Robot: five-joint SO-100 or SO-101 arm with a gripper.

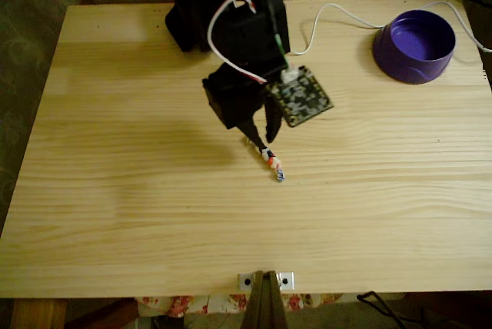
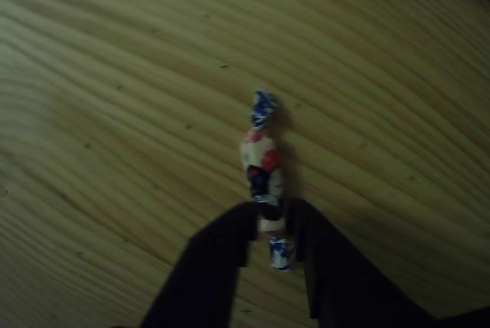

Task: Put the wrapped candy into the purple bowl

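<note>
Pale pine worktop [image 1: 115, 191] seen from above in the fixed view, grain running side to side. Black arm [image 1: 231, 14] based at the far edge, reaching out toward the middle. Small camo-patterned circuit board [image 1: 301, 97] strapped to the wrist, white cable [image 1: 338, 8] looping off along the far edge.

Gripper [image 1: 262, 144] down near the centre of the worktop, tips right at the wrapped candy [image 1: 272, 164]. In the other view the two dark fingers [image 2: 207, 267] show at the candy's near end [image 2: 264, 163] — lower twisted tip visible between them. Jaws look nearly shut, but can't tell for sure whether actually pinching it or not. Candy appears to lie on the wood, white wrapper with red and dark blotches, bluish twists at both ends, far end pointing away from the fingers.

Purple bowl [image 1: 415, 64] well apart, up at the far right corner — upright.
</note>
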